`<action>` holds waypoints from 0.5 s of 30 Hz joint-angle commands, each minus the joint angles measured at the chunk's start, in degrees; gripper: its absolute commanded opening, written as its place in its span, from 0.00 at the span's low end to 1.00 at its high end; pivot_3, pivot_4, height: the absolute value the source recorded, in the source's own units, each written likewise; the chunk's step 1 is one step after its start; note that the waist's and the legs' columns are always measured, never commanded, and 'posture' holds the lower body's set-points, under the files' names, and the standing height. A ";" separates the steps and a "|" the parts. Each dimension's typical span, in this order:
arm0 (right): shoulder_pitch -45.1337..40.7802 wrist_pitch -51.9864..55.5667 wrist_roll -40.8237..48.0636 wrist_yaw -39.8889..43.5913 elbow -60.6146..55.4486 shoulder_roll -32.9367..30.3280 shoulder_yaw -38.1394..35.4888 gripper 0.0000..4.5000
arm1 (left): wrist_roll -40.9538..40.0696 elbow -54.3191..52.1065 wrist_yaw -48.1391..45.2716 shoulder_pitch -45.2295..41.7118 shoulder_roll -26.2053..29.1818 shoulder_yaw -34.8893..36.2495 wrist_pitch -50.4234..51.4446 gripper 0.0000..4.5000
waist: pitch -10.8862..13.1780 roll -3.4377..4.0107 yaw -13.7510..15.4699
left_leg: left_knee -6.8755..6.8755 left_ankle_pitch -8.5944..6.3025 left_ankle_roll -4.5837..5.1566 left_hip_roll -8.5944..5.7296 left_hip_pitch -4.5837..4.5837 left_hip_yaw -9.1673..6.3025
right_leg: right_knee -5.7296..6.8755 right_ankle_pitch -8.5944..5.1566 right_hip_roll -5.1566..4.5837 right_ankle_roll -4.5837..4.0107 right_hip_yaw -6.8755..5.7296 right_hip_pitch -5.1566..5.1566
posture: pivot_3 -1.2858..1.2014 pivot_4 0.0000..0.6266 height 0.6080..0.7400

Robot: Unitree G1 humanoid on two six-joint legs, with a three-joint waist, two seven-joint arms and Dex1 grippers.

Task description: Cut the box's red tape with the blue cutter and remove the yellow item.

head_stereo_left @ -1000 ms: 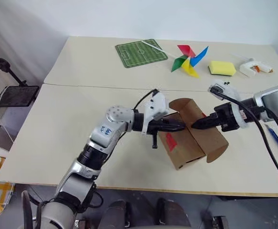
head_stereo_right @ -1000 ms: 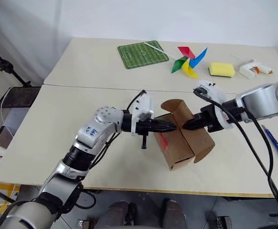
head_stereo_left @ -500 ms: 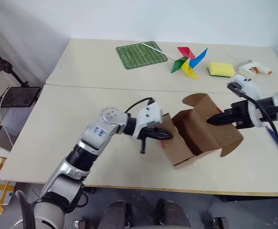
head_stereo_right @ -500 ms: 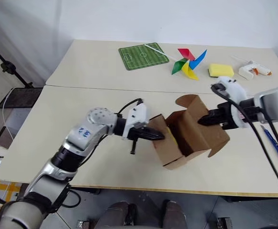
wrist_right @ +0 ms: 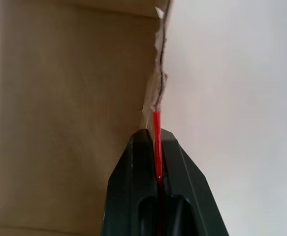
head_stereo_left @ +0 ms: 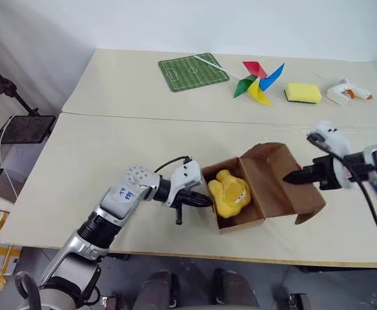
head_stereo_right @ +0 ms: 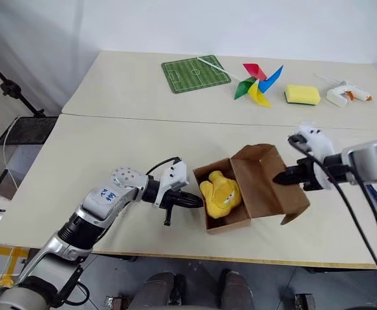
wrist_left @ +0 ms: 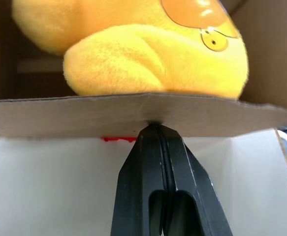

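- We see the box [head_stereo_left: 259,187] lying open on the near tabletop [head_stereo_left: 97,161], its lid spread wide to the 3 o'clock side.
- The yellow item [head_stereo_left: 230,194], a plush toy, sits inside the box at the opening's 9 o'clock side, its orange-marked face showing in the left wrist view.
- Our left pincer [head_stereo_left: 204,201] is shut against the box's side wall at 9 o'clock; in the left wrist view both fingers [wrist_left: 158,162] press together against the cardboard edge, with the plush just behind it.
- Our right pincer [head_stereo_left: 293,177] is clamped on the open lid at 3 o'clock; in the right wrist view a strip of the red tape [wrist_right: 156,142] runs between its fingers along the torn flap edge.
- The blue cutter [head_stereo_right: 376,201] lies on the tabletop at 3 o'clock of the box, well apart from it, partly hidden behind the right arm.
- On the far tabletop, from 11 to 1 o'clock of the box, we see a green pitch mat [head_stereo_left: 193,71], a pinwheel [head_stereo_left: 258,81], a yellow sponge [head_stereo_left: 303,92] and a glue gun [head_stereo_left: 346,92].
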 commanded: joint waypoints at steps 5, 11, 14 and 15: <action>11.36 -11.51 -7.82 6.80 -12.73 -3.06 -8.34 0.49 | -0.25 -0.72 -1.18 -2.41 1.33 2.99 -4.56 0.25 | 0.00 0.00 0.28 | 0.04 0.01 0.01 -0.01 0.01 0.00 | 0.02 0.01 0.01 0.01 0.01 0.01 | 0.52 0.24 1.00; 27.11 -36.70 -21.06 29.14 -12.59 -10.04 -19.45 0.95 | -9.27 1.66 -1.98 -5.66 1.98 14.26 1.07 0.66 | 0.02 0.00 0.02 | 0.05 0.01 0.01 -0.02 0.06 0.06 | 0.02 0.03 0.10 0.07 0.07 0.03 | 0.52 0.24 1.00; 32.17 -44.96 -22.14 36.69 -10.47 -6.98 -30.24 1.00 | -13.22 3.59 -2.43 -6.32 5.47 21.08 4.70 0.85 | 0.07 -0.09 -0.02 | 0.05 0.02 -0.01 0.06 0.12 0.08 | 0.04 0.03 0.23 0.08 0.12 0.07 | 0.52 0.24 1.00; 33.29 -48.06 -21.28 39.31 -10.84 -4.43 -34.64 1.00 | -13.96 3.20 -2.66 -5.78 7.10 22.55 5.65 0.92 | 0.08 -0.11 -0.24 | 0.06 0.03 -0.02 0.06 0.13 0.07 | 0.04 0.03 0.24 0.08 0.11 0.09 | 0.52 0.24 1.00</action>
